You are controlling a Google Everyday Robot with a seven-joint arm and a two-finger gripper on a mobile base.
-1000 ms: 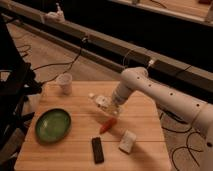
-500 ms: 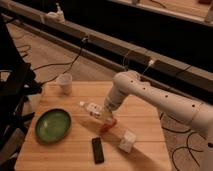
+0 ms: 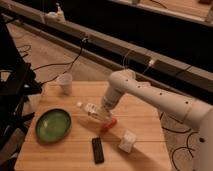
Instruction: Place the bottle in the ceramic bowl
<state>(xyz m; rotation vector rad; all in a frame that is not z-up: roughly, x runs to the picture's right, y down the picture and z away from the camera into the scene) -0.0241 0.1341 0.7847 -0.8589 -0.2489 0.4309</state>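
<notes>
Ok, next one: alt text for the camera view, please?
The robot's gripper holds the bottle sideways over the wooden table, beside the green ceramic bowl, cap pointing toward it. An orange carrot, a white block and a black remote lie nearby; a white cup stands at the back.

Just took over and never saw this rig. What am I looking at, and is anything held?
One camera looks down on a wooden table; where it is mounted is not known. The white jointed limb from the right is the robot's only arm, ending in a two-finger gripper above the table's middle. It seems to hold the bottle, which points left toward the ceramic bowl, the green dish, but is not over it yet. Also on the table: a white cup, an orange carrot, a white block and a flat black object.
</notes>
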